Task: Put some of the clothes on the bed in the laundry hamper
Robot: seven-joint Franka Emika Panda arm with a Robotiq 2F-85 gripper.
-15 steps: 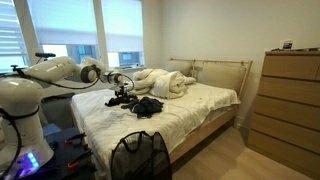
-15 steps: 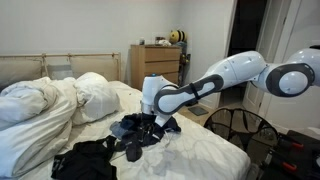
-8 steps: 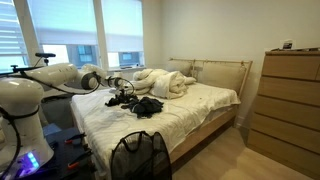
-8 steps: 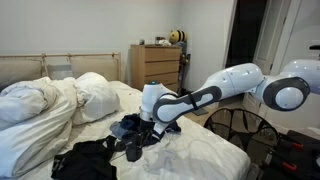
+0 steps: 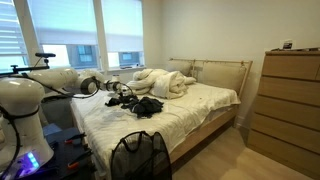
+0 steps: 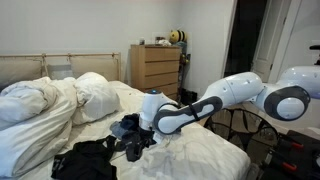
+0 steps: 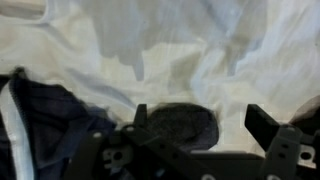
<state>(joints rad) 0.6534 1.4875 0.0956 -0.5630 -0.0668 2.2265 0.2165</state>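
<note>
no readable text, labels or signs

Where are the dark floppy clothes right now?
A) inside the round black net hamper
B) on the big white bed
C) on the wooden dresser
B: the dark fabric clothes lie on the white-sheeted wooden bed, and the round black mesh hamper stands apart, off the bed.

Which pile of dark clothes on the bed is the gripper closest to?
The bluish-dark pile directly under the open gripper. The blacker pile lies apart on the sheet, with no gripper over it.
</note>
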